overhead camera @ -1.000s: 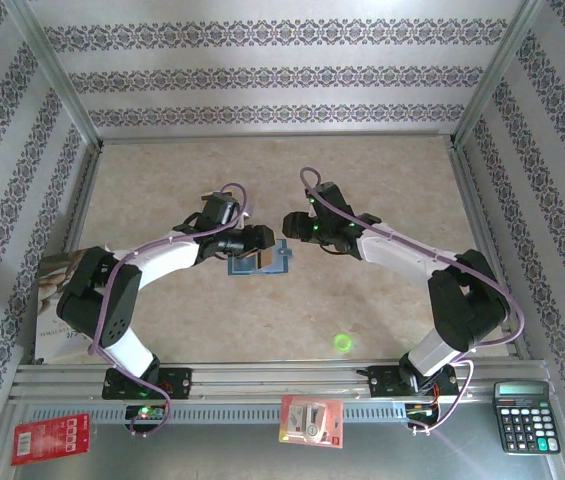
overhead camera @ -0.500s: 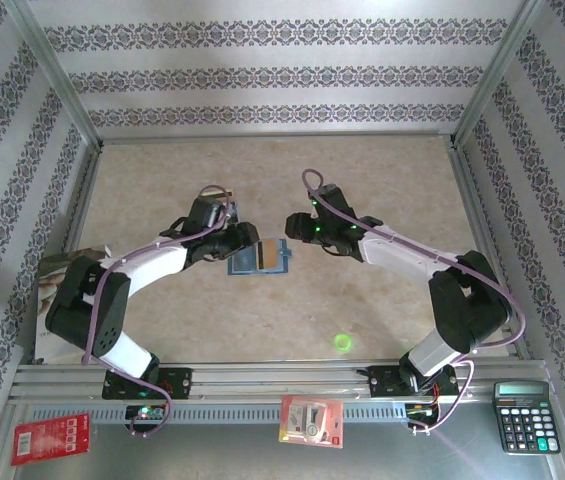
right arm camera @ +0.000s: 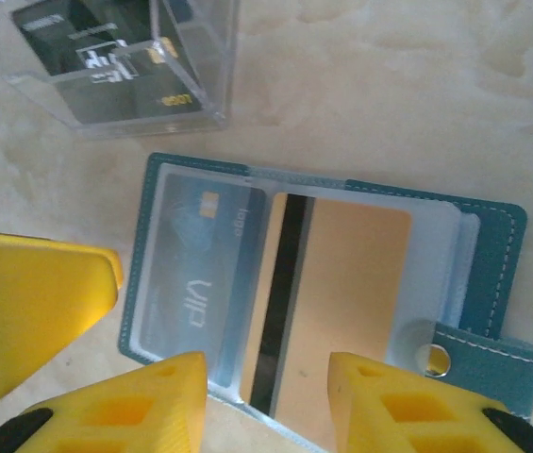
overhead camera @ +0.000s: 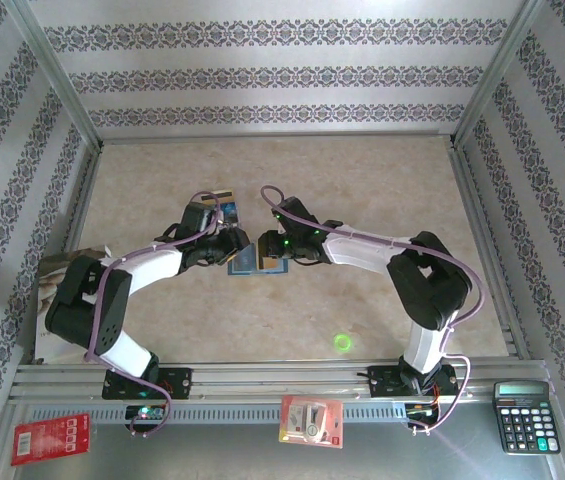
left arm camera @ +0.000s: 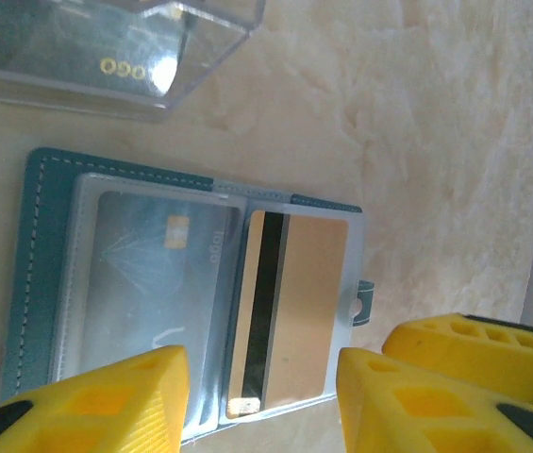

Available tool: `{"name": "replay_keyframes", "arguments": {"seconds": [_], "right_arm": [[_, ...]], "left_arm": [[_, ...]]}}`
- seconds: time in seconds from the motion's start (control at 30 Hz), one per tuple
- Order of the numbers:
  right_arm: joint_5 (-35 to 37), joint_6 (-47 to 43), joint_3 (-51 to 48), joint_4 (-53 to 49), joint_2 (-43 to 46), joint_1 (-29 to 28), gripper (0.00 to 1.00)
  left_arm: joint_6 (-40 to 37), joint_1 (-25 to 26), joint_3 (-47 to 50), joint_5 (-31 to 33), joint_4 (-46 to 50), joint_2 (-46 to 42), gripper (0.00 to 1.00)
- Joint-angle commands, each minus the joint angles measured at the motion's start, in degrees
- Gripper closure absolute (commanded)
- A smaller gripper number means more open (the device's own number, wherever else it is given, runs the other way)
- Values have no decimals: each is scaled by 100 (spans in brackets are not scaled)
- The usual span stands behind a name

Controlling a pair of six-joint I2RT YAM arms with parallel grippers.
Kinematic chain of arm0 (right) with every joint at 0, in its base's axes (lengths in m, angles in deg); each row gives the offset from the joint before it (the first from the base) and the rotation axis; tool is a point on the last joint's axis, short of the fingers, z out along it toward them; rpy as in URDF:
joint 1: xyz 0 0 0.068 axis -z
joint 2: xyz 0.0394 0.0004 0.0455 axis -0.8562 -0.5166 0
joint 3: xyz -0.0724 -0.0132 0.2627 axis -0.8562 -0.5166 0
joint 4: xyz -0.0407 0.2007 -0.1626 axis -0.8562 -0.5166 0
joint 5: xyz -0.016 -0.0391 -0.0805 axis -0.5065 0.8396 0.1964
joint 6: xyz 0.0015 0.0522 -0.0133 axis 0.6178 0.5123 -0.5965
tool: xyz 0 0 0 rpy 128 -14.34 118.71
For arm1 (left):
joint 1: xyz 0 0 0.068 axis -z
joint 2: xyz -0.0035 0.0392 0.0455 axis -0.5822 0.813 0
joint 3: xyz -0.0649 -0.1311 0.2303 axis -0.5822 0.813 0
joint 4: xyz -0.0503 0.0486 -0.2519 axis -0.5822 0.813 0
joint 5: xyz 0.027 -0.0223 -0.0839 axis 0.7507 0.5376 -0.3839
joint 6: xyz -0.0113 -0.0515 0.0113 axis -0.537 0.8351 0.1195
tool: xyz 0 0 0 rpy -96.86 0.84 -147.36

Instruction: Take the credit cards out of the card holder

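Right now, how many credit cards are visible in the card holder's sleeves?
2. A silvery card in the card holder sleeve away from the snap tab; a tan-gold card, stripe up, in the sleeve beside that tab. Others may hide behind them.

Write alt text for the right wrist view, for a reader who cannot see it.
An open teal card holder lies on a marbled table, showing a grey card and a tan-gold card in clear sleeves, the right gripper open over it.
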Motion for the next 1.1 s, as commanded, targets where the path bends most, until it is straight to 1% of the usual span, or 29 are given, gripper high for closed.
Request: {"name": "replay_keyframes", "arguments": {"seconds": [0.0, 0.13, 0.3, 0.53, 0.7, 1.07], "right_arm": [[44, 93, 196, -162, -164, -11, 62], [92, 62, 259, -311, -307, -15, 62], [149, 53, 281, -435, -439, -2, 62], [12, 69, 334, -510, -647, 10, 64], [-199, 123, 365, -474, -774, 25, 66], [-219, 141, 352, -478, -819, 78, 69]], "left_arm": [[48, 113, -142, -207, -204, 194, 59], [68, 155, -174, -191, -211, 318, 64], [57, 214, -252, -276, -222, 443, 68], [-4, 266, -370, -338, -180, 640, 70], [-169, 256, -363, 27, 56, 669, 73], [-66, 251, -351, -254, -287, 856, 78]]}}
